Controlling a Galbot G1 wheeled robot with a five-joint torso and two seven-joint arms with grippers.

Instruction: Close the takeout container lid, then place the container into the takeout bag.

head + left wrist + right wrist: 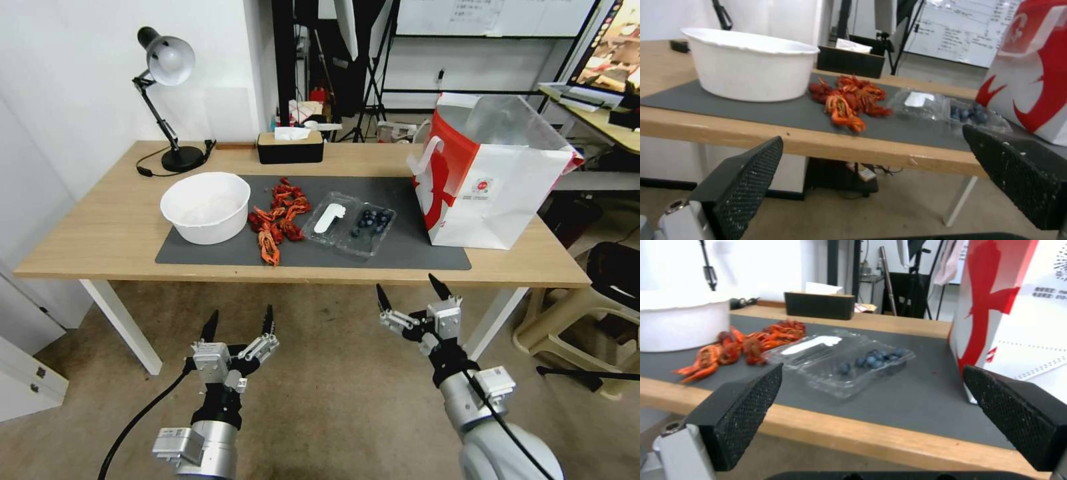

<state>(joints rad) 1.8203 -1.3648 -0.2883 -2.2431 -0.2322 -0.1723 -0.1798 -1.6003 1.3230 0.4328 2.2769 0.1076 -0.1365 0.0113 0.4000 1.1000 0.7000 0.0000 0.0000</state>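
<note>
Pincers first: the left pincer [240, 319] and the right pincer [411, 293] both are held a little above table height, in front of the table [100, 227] edge, over the floor, each with its jaws spread wide and nothing between them. Neither touches anything on the table, so by my judgement no part of the task is done yet.

Beyond them, on the dark mat [413, 250], the takeout container [349, 223] lies fully open, its two clear halves flat side by side. The lid [325, 215], the half with the long white sticker, lies toward the robot's left; the other half holds a small cluster of blueberries [373, 220]. Closing it is still to do, and so is the bagging.

Just to the left of the lid sits a heap of red crayfish [277, 220], loose on the mat, and beyond that a big white bowl [205, 205], which looks empty.

To the right of the container, near but apart, the takeout bag [490, 180] stands upright with its mouth open, silvery lining showing; what it holds, if anything, I cannot tell.
</note>
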